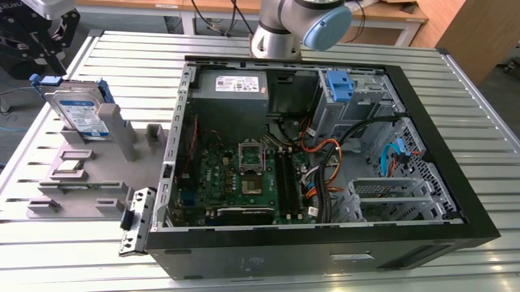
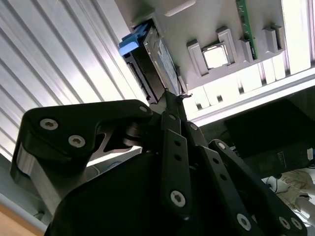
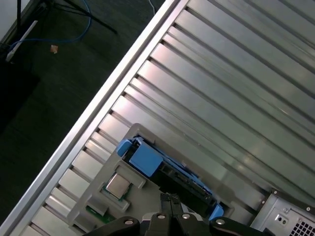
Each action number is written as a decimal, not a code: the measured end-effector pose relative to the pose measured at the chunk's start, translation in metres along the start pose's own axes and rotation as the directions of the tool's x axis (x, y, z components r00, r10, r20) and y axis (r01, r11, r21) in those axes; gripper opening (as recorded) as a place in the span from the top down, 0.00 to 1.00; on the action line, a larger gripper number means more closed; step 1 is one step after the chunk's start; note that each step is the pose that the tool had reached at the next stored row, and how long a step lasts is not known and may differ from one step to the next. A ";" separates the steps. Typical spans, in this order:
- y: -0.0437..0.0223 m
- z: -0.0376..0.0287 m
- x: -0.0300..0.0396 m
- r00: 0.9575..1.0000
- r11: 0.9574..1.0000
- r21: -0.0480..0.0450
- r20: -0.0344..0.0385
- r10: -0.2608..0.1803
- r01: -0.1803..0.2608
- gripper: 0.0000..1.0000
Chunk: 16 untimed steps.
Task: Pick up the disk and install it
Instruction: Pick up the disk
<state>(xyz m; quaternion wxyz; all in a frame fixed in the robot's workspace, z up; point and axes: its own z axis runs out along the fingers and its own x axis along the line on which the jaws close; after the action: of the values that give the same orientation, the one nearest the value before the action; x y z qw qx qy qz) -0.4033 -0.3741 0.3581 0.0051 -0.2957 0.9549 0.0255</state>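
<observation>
The disk (image 1: 77, 112) is a silver drive with a blue-and-white label in a blue caddy. It stands on edge in a slot of the grey holder (image 1: 89, 176) at the exterior view's left. Both wrist views show its blue caddy end (image 2: 133, 44) (image 3: 145, 160) from above. My gripper (image 1: 36, 58) hangs above and slightly behind the disk, apart from it. Its black fingertips (image 2: 170, 98) (image 3: 170, 199) meet with nothing between them.
An open computer case (image 1: 455, 182) fills the middle of the slatted metal table (image 1: 122, 55). Inside are a grey power supply (image 1: 231, 85), a blue bracket (image 1: 340, 85) and cables (image 1: 325, 158). A processor chip (image 1: 69, 165) lies on the holder. The arm's base (image 1: 281, 30) stands behind the case.
</observation>
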 end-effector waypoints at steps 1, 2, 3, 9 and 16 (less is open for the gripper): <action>0.0000 0.0001 0.0000 1.000 1.000 0.000 0.000 -0.010 0.010 0.90; 0.0000 0.0001 0.0000 1.000 1.000 -0.001 -0.001 -0.020 0.020 0.90; 0.0000 0.0001 0.0000 1.000 1.000 -0.001 -0.001 -0.032 0.032 0.90; 0.0000 0.0004 0.0000 0.993 0.993 -0.003 -0.005 -0.115 0.115 0.90; -0.0001 0.0013 0.0000 0.976 0.976 -0.007 -0.009 -0.219 0.219 0.90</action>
<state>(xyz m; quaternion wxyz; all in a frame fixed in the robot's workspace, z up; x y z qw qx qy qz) -0.4033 -0.3741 0.3568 0.0022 -0.3992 0.9165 0.0259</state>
